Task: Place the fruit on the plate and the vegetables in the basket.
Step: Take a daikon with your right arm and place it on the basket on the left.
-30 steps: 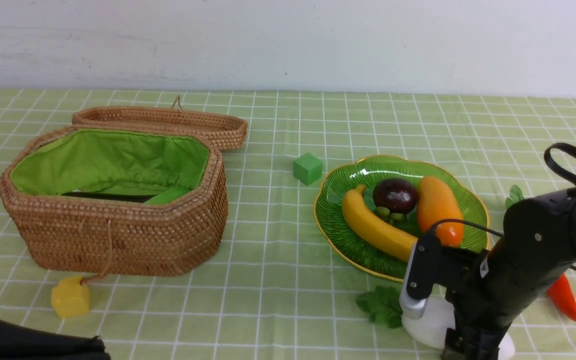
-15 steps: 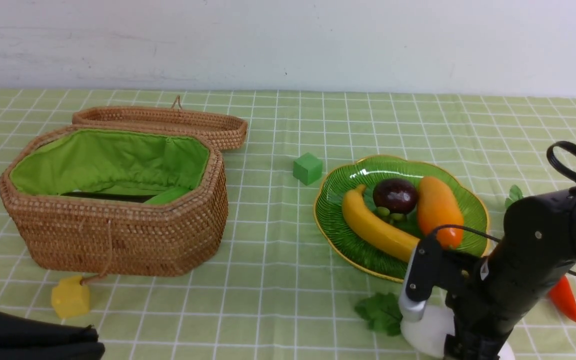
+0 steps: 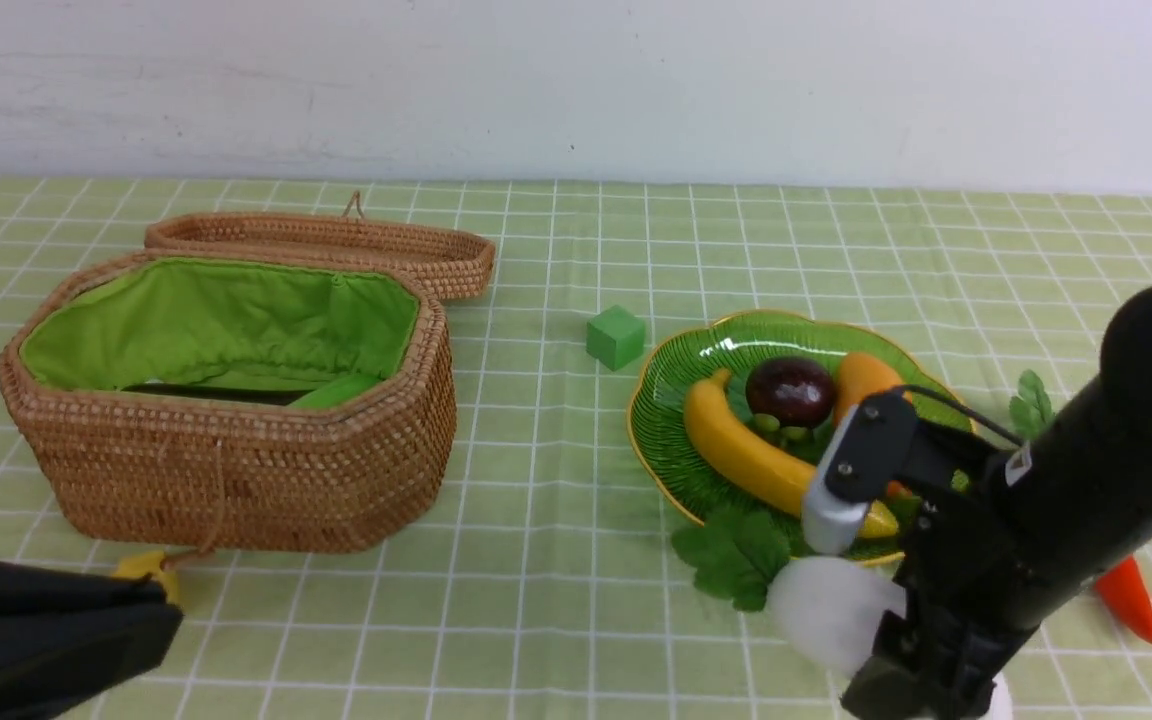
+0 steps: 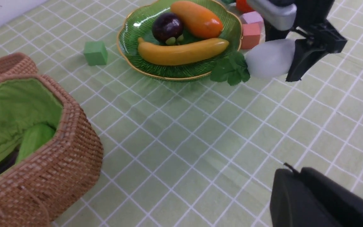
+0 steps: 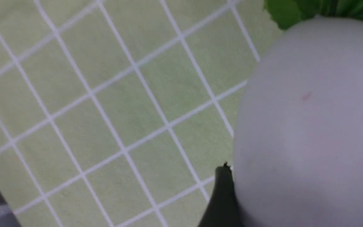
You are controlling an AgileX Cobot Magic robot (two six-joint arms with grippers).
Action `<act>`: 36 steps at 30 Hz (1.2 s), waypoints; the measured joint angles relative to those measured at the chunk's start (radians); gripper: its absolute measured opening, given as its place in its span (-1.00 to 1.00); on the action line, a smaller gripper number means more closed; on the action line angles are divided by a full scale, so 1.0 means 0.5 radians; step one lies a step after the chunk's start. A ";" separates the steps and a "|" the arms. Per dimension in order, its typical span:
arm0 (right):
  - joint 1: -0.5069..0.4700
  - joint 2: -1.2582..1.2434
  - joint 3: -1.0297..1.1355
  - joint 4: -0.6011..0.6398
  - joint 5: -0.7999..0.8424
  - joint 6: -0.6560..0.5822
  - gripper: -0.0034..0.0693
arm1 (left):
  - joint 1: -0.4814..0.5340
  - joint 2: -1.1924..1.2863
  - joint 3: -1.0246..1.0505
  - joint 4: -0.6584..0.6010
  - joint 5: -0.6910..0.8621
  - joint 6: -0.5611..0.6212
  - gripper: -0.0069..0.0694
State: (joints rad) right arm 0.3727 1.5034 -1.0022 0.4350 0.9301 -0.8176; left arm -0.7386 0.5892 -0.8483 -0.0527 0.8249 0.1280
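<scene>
Beside the plate (image 3: 656, 440), the right fingers (image 3: 901, 600) gripped the radish (image 3: 826, 610) around its body, leaving its leaves free; the left fingers were closed.

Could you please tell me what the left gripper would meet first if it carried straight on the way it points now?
Most likely the gridded tablecloth: I see nothing standing between it and the left gripper, though its height and downward slant are hard to judge.

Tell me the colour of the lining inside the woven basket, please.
Bright green cloth lining; it shows best in the front view.
</scene>
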 joint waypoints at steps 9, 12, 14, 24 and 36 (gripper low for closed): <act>0.466 0.028 -0.764 0.050 -0.004 0.411 0.53 | 0.000 -0.002 0.000 0.761 -0.030 -0.764 -0.76; 0.578 0.220 -1.085 0.027 -0.086 0.540 0.53 | 0.000 -0.022 0.000 1.051 -0.039 -1.089 -0.76; 0.625 0.373 -1.298 0.027 -0.127 0.571 0.53 | 0.000 -0.039 0.000 1.241 -0.039 -1.311 -0.76; 0.724 1.317 -2.351 0.027 -0.568 0.585 0.53 | 0.000 -0.039 0.000 1.627 0.006 -1.794 -0.76; 0.726 1.801 -2.778 -0.021 -0.650 0.551 0.94 | 0.000 -0.039 0.000 1.627 0.000 -1.801 -0.77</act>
State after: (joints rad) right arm 0.7357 2.4038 -2.3913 0.4246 0.6053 -0.5423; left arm -0.7386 0.5696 -0.8483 0.7610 0.8248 -0.7724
